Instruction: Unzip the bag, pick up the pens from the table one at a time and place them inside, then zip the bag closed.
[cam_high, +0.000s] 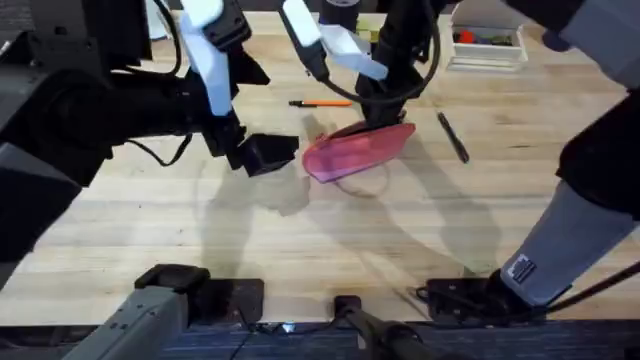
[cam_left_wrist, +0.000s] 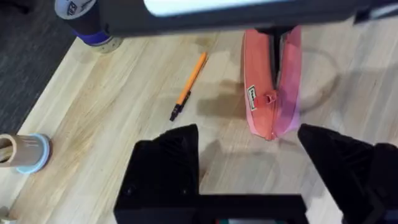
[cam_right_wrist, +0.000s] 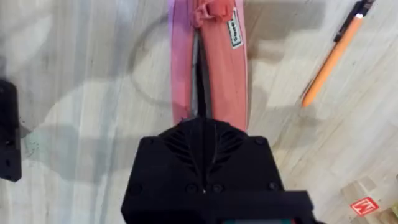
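Pushing the right pincer (cam_right_wrist: 202, 121) down into the bag's open mouth, fingers drawn narrow and pressed together. Not gripping the slider, nor showing it under the fingertips. Coming down onto the bag from above, likely to spread the bag open at the zipper (cam_right_wrist: 199, 68), which is already showing as a dark slit running away from the fingers towards the small tab at the far end.

Hovering the left pincer (cam_left_wrist: 249, 162) just beside the bag's near end, fingers spread wide, holding nothing and touching nothing. Judging by the position, waiting to clamp that end so that the soft pouch is not sliding or bunching while the other arm is spreading it.

Resting the bag near the middle of the surface (cam_high: 300, 240), standing upright with the zip edge turned up towards the right arm.

Leaving both pens out on the wood: the orange pen (cam_high: 320, 102) just beyond the bag on the far side, apart from it, and the black pen (cam_high: 452, 137) off to the bag's right, near but not touching. Blocking neither arm at present.

Sitting well apart at the edges: a blue spool (cam_left_wrist: 87, 22) at the middle of the far edge, a tape roll (cam_left_wrist: 28, 152) towards the left rim, a white tray (cam_high: 485, 45) at the far right. Crowding the orange pen somewhat with the right arm hanging over it, which may be making a later pick awkward.
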